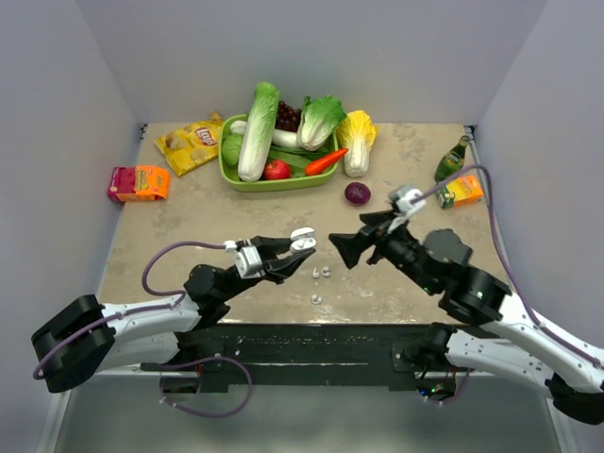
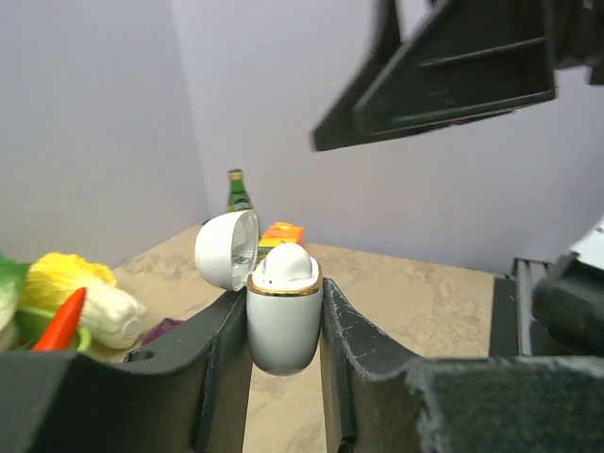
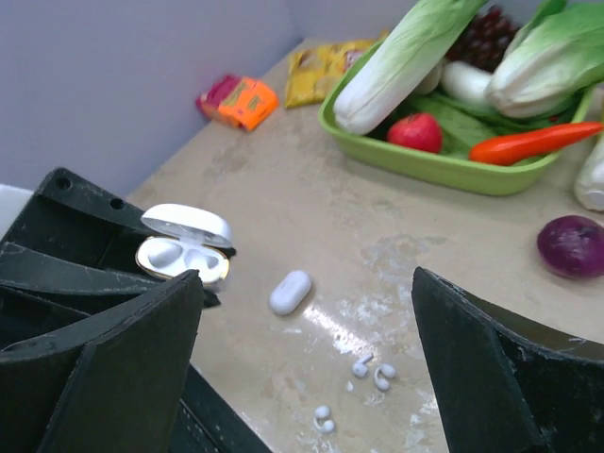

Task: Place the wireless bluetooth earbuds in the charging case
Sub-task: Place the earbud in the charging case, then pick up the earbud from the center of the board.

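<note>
My left tool (image 1: 300,248) clamps the open charging case (image 2: 283,326) steady so my right tool (image 1: 341,250), jaws apart, can load earbuds (image 3: 375,371).

Probably a lab booth: plain walls (image 1: 311,57) enclose the robot's table (image 1: 198,212).

The left arm (image 1: 142,319) lies low and reaches in toward the middle. The left fingers (image 2: 219,363) are squeezed tight on the charging case (image 2: 283,326), one finger on each side. The right arm (image 1: 491,302) bends in from the other side. The right fingers (image 3: 113,363) are spread wide apart, hold nothing, and point at the left fingers.
</note>
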